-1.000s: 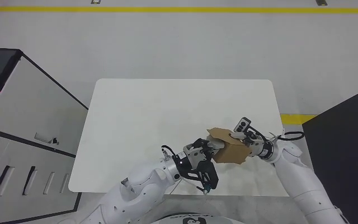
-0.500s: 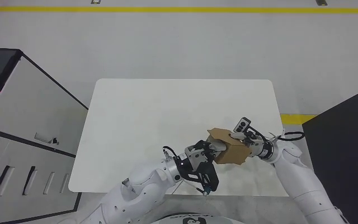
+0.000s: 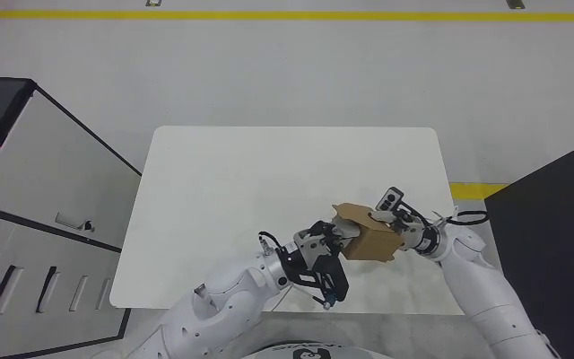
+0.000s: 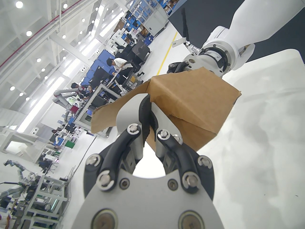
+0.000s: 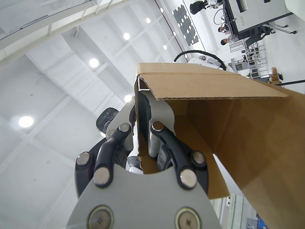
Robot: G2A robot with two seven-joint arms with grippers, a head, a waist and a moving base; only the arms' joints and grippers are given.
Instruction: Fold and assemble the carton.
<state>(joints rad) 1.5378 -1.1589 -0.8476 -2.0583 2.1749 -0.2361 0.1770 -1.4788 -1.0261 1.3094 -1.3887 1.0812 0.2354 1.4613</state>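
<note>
Two grippers held one brown corrugated cardboard carton [image 3: 369,237] at the lower right of the top view, over the right front part of the smooth white table [image 3: 251,188] with rounded corners. The left gripper [image 4: 148,107] pinched a flap edge between black pads. The right gripper [image 5: 141,106] clamped a side wall. The carton was boxy and partly formed, with one flap sticking out, matte creased faces and fluted cut edges.

Over front-right part of table [image 3: 269,179]: carton [image 3: 369,235], held well clear of the top, betw. the two arms. L gripper [image 4: 149,106] on its left end, R gripper [image 5: 140,106] on its right end. Cabinet [image 3: 54,179] left of table, well apart from carton.
</note>
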